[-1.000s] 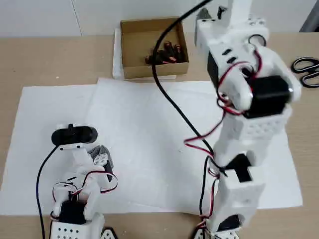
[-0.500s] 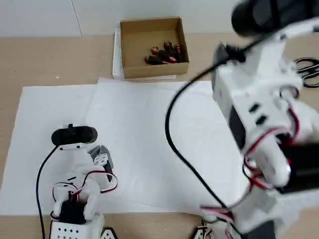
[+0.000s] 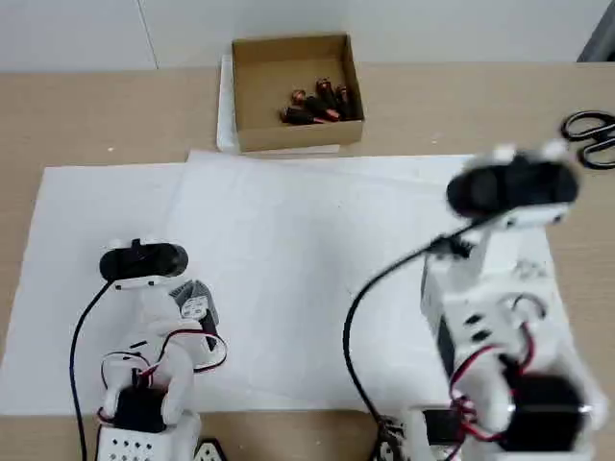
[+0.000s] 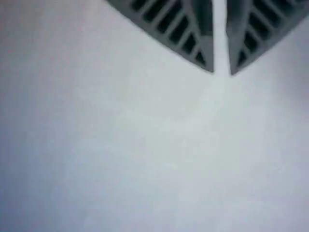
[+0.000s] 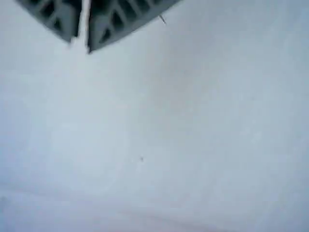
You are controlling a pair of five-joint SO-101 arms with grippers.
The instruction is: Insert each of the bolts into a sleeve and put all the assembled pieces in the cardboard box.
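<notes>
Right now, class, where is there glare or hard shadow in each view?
High view: even, soft light, no glare on the white paper sheet, no hard shadow by the open brown cardboard box. Left wrist view: the grey ribbed left gripper casts no distinct shadow. Right wrist view: likewise the right gripper.

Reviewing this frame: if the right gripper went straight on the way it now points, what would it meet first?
The white paper. The right gripper points at a bare stretch of the sheet with nothing between them, though how far off the sheet lies is unclear.
</notes>
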